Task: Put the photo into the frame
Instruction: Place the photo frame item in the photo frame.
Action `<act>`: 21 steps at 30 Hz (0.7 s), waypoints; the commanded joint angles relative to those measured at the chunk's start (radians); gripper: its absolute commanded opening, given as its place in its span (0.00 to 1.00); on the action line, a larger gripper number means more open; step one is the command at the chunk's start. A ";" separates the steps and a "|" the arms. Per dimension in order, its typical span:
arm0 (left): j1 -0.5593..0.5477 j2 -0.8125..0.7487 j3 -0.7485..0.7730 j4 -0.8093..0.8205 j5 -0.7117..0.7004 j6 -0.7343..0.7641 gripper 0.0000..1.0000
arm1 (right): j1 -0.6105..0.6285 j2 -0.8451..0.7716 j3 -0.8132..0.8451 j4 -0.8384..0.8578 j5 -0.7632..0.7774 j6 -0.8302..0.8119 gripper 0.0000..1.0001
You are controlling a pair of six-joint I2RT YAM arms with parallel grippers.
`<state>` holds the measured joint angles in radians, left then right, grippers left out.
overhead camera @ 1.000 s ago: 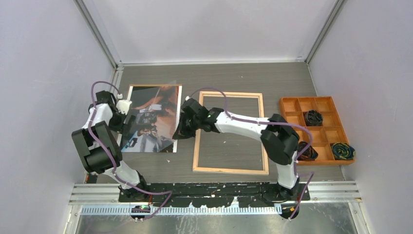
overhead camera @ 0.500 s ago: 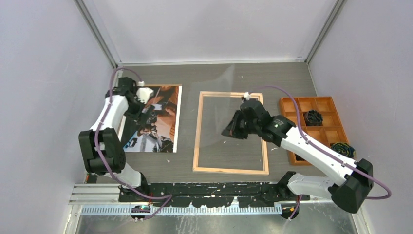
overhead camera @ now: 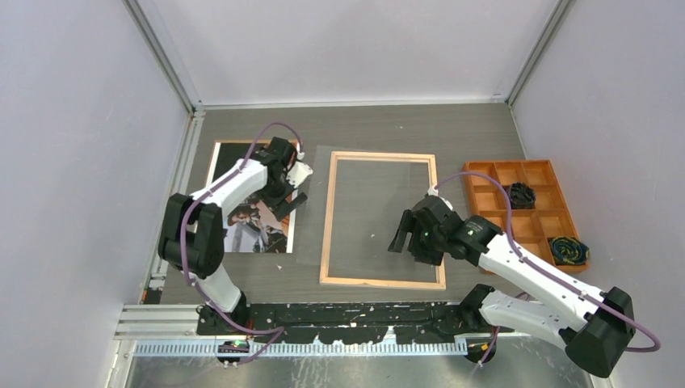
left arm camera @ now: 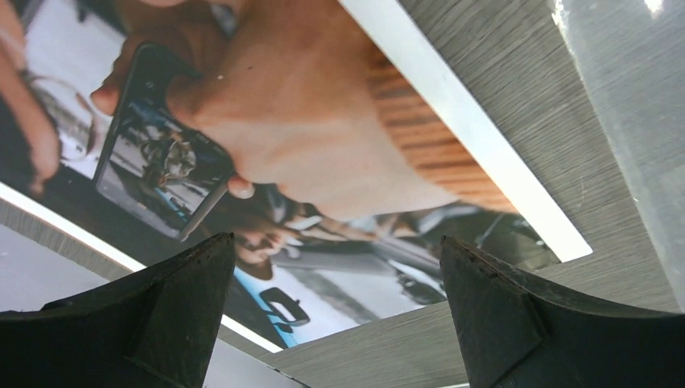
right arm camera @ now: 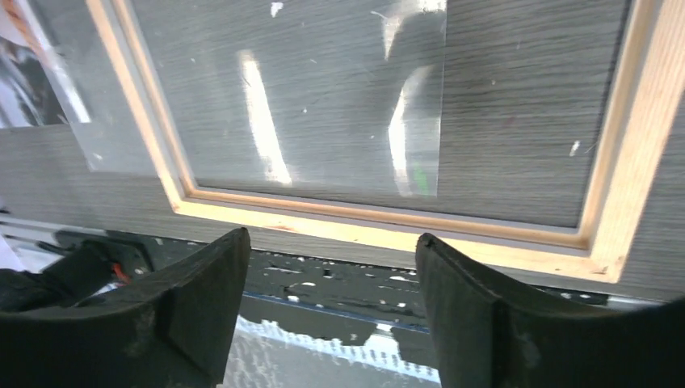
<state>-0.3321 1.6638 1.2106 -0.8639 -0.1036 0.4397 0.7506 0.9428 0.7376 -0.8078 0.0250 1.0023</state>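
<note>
Left gripper (overhead camera: 289,200) hangs wide open, empty, right over the glossy dark-and-orange rectangular photo (overhead camera: 246,230), by its 3 o'clock edge. The photo lies flat, long axis 12 to 6. At its 3 o'clock, parallel, sits the thin light-wood rectangular frame (overhead camera: 380,283). A clear loose sheet (overhead camera: 313,234) overlaps the frame's left rail, right in the path! Right gripper (overhead camera: 408,238), open and empty, hovers over the frame's interior. Orange compartment tray (overhead camera: 493,164) sits far right.

— How much of the photo (overhead camera: 258,233) shows from above?
— The left arm (overhead camera: 242,174) hides its upper right part. The left wrist view crops its top and left.
— The frame (right arm camera: 388,230)?
— Its far side is cropped in the right wrist view. The dark bundles (overhead camera: 520,194) in the tray (overhead camera: 483,175) are too small to name.
</note>
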 commanded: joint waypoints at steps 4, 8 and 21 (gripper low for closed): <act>-0.024 0.048 0.083 0.022 -0.034 -0.045 1.00 | -0.046 0.067 0.166 -0.132 0.093 -0.120 1.00; -0.024 0.055 0.103 0.019 -0.028 -0.048 1.00 | -0.145 0.110 0.276 -0.151 0.084 -0.214 1.00; -0.031 0.146 0.193 0.024 0.045 -0.117 0.99 | -0.471 0.470 0.284 0.258 -0.191 -0.327 1.00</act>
<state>-0.3592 1.7927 1.3479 -0.8463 -0.1040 0.3542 0.3416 1.3579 1.0092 -0.7021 -0.0753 0.7273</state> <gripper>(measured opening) 0.995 0.996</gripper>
